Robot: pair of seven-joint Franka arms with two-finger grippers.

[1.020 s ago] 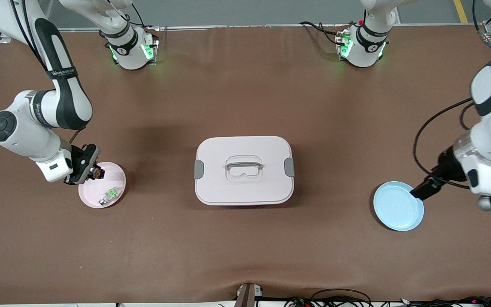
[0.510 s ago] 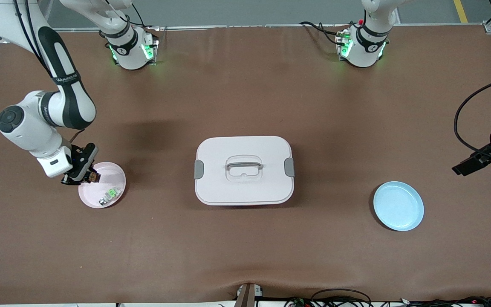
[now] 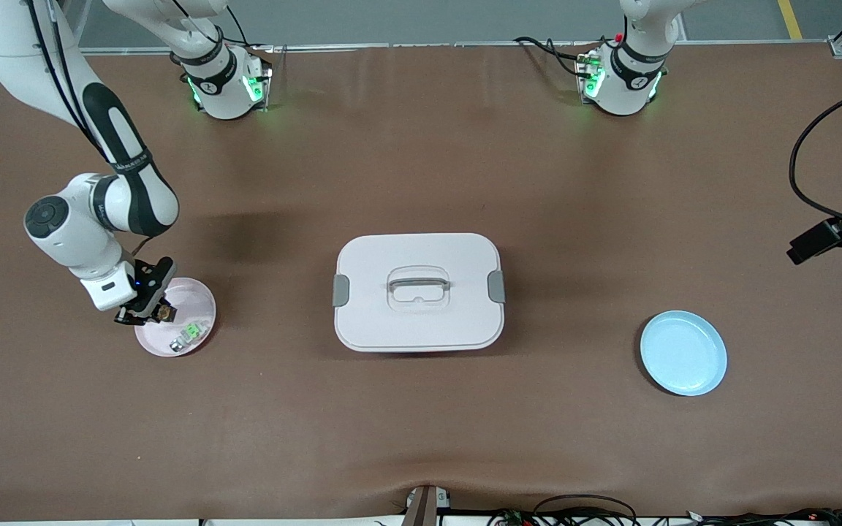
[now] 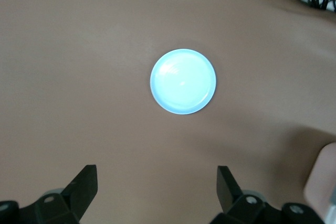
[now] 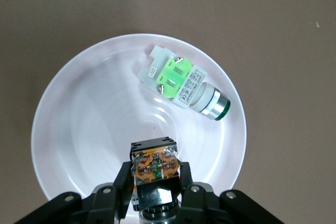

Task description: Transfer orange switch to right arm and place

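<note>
On the brown table [image 3: 421,409], our right gripper [image 5: 156,187] clamps the orange switch [image 5: 154,167] over the pink plate [image 5: 68,129]; the left gripper [image 4: 157,190] (spread, empty) waits above the blue plate [image 4: 182,81].

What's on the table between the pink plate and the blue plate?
In the front view, a pale lidded box with a gray handle sits between the pink plate and the blue plate; the rest is bare brown table.
</note>
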